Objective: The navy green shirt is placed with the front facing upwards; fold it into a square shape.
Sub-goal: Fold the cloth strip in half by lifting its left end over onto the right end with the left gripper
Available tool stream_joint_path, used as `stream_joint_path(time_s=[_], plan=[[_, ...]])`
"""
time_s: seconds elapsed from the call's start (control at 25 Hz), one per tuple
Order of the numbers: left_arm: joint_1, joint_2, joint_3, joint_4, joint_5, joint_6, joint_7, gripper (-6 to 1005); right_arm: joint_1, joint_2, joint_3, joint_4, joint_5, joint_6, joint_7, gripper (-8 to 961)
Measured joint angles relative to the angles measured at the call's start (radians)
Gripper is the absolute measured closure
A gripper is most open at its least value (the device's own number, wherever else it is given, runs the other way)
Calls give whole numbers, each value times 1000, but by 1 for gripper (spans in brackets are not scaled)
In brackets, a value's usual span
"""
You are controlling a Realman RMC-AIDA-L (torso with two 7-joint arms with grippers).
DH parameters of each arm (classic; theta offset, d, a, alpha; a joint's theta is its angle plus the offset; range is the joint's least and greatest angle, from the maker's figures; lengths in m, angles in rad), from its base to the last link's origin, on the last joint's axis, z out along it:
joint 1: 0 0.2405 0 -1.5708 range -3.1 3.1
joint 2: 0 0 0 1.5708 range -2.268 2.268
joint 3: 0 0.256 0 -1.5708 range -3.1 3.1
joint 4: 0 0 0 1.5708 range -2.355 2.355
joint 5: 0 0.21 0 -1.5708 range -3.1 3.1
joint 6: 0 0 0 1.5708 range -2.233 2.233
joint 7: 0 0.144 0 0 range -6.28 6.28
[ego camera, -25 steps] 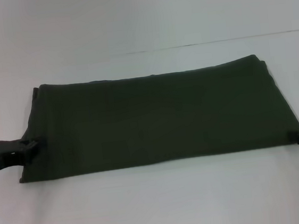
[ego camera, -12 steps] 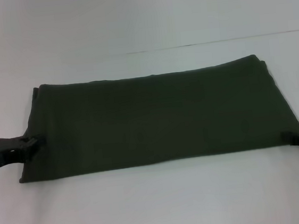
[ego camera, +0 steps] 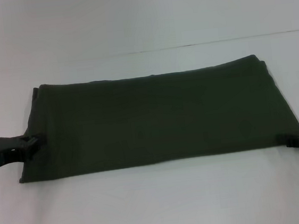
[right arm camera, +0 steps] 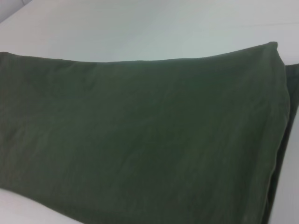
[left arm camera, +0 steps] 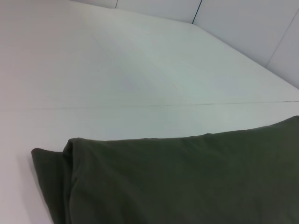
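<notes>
The navy green shirt [ego camera: 155,116] lies flat on the white table as a long, wide band, plain cloth facing up with no print showing. My left gripper [ego camera: 33,142] sits low at the band's left edge, touching the cloth about halfway along that edge. At the near right corner my right gripper [ego camera: 293,142] rests against the hem. In the left wrist view, the shirt [left arm camera: 187,182] shows a layered folded corner. The right wrist view is mostly filled by the shirt [right arm camera: 140,140], with a folded edge at one side.
White table [ego camera: 159,207] all around the shirt, with a thin seam line [ego camera: 212,42] running across behind it. No other objects are in view.
My right gripper has slid inward to the shirt's near right corner. The left gripper and the shirt have hardly moved.
</notes>
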Motion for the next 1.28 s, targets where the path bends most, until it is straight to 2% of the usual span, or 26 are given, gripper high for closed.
stream_joint_path(time_s=[0.2,0.4,0.6,1.04,1.16,1.24,1.28], plan=[[-2,-2,0,0,0,0,8,911,1,4,-3,1,-1,-4,0,237],[-2,-2,0,0,0,0,8,909,1,5,-2,1,-4,-9,1,324],[0,-2,0,0,0,0,8,906,-1,7,3,-9,-3,-10,0,558],[-1,3,-2,3,-15,44,5,901,1,2,5,-12,0,-12,0,790],[5,9,-6,22,-9,91,-16,899,1,1,5,-12,0,-11,0,918],[14,11,-7,48,16,103,-69,898,1,1,5,-13,0,-10,-1,918],[18,11,-6,61,31,103,-100,860,1,0,5,-13,0,-11,-1,918]])
